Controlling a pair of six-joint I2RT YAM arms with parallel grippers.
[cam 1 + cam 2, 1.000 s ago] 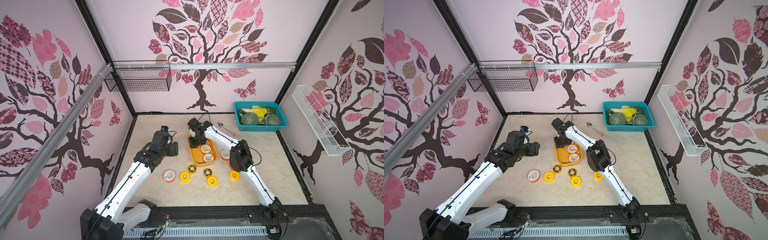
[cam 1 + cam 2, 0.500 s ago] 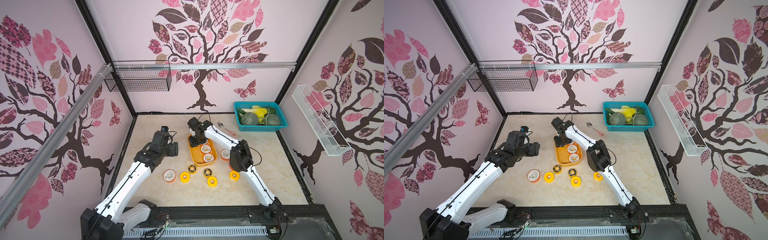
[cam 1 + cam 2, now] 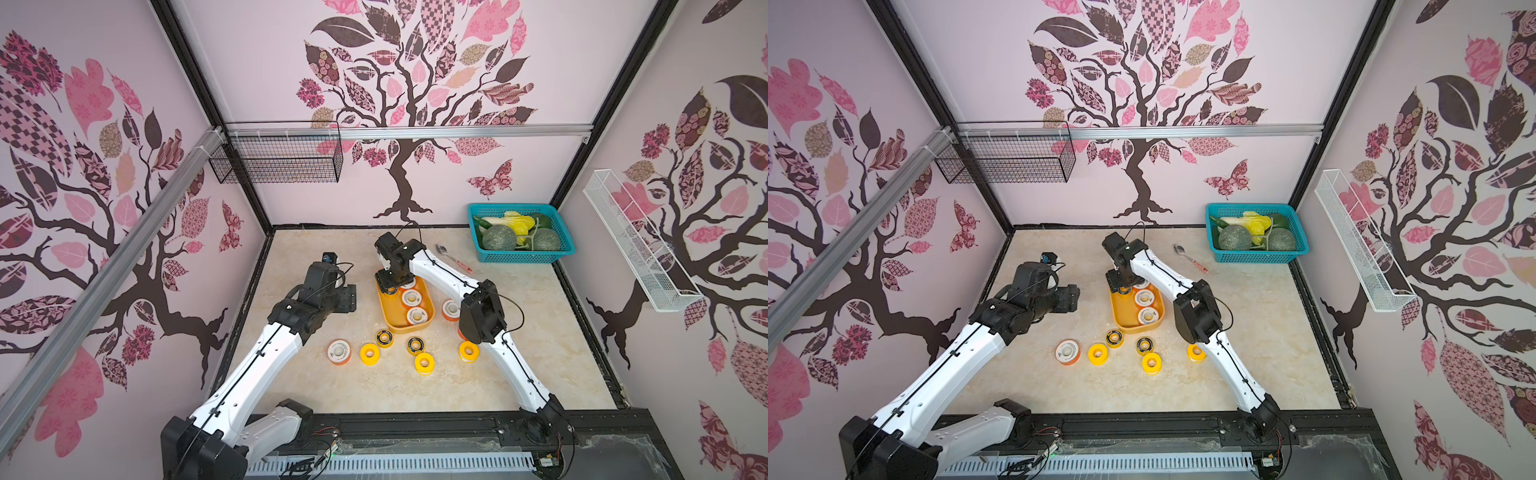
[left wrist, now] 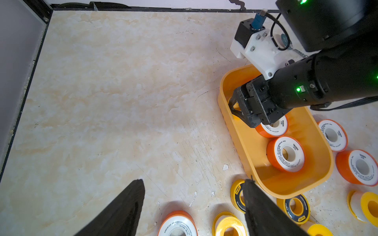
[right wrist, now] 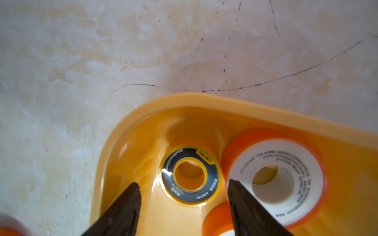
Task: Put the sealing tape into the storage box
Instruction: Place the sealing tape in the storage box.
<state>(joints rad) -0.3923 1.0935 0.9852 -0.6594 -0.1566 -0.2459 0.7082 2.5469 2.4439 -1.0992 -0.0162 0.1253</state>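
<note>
Against the earlier frames almost nothing has shifted: the right arm (image 3: pixel 440 272) hangs at the same spot over the far end of the storage box (image 3: pixel 390 318), only the right jaws have spread, and the left arm (image 3: pixel 266 361) has not stirred. The step in hand looks like the release of one roll of sealing tape. In the right wrist view the right jaws stand wide and hold nothing. A black roll (image 5: pixel 190 176) lies flat between them in the rounded corner of the box, clear of one tip. The other tip crosses in front of a boxed orange roll (image 5: pixel 276 179) just beside the black one. Both top views show part of that black roll just below the right fingers and three orange ones in the box, at mid-frame. The left wrist view has the left jaws wide and empty at its lower edge, above the surface (image 4: pixel 122 102). At its right edge, beyond the box, lie two outer orange rolls (image 4: pixel 331 134); a top view nearly covers one with the right elbow. More loose rolls lie in the lower middle of both top views, among them a white-faced roll (image 3: pixel 338 352) and a yellow roll (image 3: pixel 369 354). Next, the right arm probably must rise straight out without catching the boxed orange roll, and then one arm must reach for a loose roll.
</note>
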